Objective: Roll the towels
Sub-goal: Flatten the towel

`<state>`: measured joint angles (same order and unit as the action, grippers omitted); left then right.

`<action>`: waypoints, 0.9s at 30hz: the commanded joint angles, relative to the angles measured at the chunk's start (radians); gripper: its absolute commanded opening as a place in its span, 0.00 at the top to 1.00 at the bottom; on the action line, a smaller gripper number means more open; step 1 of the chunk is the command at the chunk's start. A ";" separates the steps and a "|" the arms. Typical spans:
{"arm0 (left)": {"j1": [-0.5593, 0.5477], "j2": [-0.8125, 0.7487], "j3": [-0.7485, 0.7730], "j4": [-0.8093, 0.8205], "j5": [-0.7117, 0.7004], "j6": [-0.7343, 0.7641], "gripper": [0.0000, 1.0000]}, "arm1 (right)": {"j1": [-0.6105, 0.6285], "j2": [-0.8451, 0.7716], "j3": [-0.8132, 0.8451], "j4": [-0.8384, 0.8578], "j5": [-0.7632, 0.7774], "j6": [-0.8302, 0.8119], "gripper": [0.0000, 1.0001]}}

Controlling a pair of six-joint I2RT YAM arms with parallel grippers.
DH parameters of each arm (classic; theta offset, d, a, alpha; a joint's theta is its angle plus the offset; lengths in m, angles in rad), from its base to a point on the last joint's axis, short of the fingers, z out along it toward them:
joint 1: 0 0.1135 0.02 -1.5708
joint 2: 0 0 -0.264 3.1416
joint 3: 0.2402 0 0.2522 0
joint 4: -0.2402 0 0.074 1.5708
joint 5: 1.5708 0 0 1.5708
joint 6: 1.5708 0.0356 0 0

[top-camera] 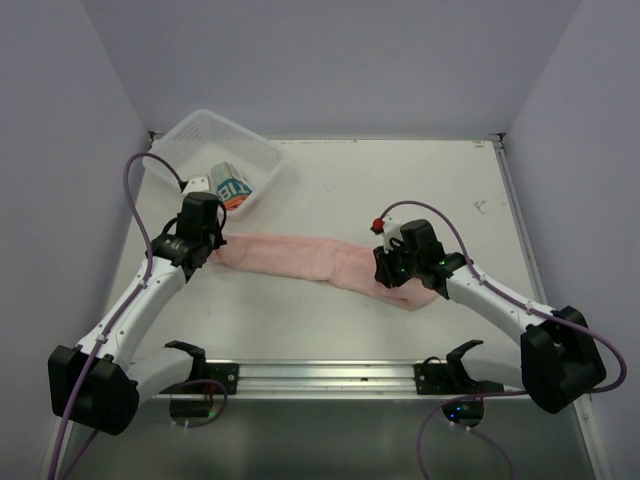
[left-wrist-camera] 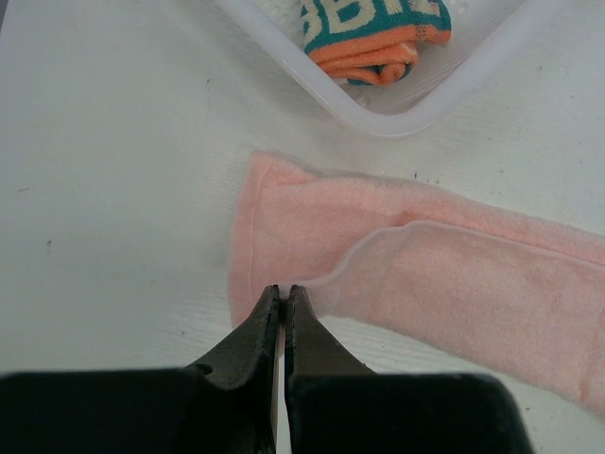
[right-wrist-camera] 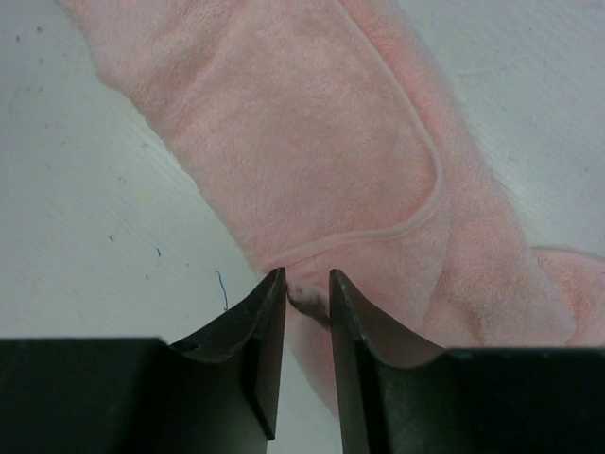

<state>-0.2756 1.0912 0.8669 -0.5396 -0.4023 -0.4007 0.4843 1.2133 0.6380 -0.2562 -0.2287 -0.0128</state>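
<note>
The pale pink towel (top-camera: pixel 310 262) lies folded into a long strip across the table between both arms. My left gripper (top-camera: pixel 212 252) is shut on the near edge of its left end, the tips (left-wrist-camera: pixel 284 288) pinching a folded layer of the pink towel (left-wrist-camera: pixel 454 274). My right gripper (top-camera: pixel 390 276) is at the strip's right end; its tips (right-wrist-camera: pixel 307 276) stand slightly apart with a bunch of pink towel (right-wrist-camera: pixel 312 142) caught between them. The white/teal printed towel (top-camera: pixel 232 187) with an orange edge lies rolled up in the basket, also in the left wrist view (left-wrist-camera: pixel 373 33).
The white mesh plastic basket (top-camera: pixel 200 135) stands at the back left, close behind my left gripper; its rim (left-wrist-camera: pixel 397 121) is just beyond the towel's left end. Grey walls enclose the table on three sides. A metal rail (top-camera: pixel 320 375) runs along the near edge.
</note>
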 commanded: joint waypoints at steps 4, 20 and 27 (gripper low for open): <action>0.007 -0.004 0.009 0.041 0.008 0.014 1.00 | 0.004 0.009 0.023 0.028 0.045 -0.009 0.88; 0.009 -0.036 0.041 -0.019 -0.121 -0.018 1.00 | -0.223 -0.201 0.233 -0.097 0.193 0.138 1.00; 0.018 -0.056 0.118 -0.051 -0.174 -0.061 1.00 | -0.397 -0.167 0.399 -0.130 0.114 0.171 1.00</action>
<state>-0.2741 1.0615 0.9115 -0.5915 -0.5228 -0.4240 0.1390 1.0344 0.9283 -0.3801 -0.0765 0.1215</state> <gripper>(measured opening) 0.027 0.047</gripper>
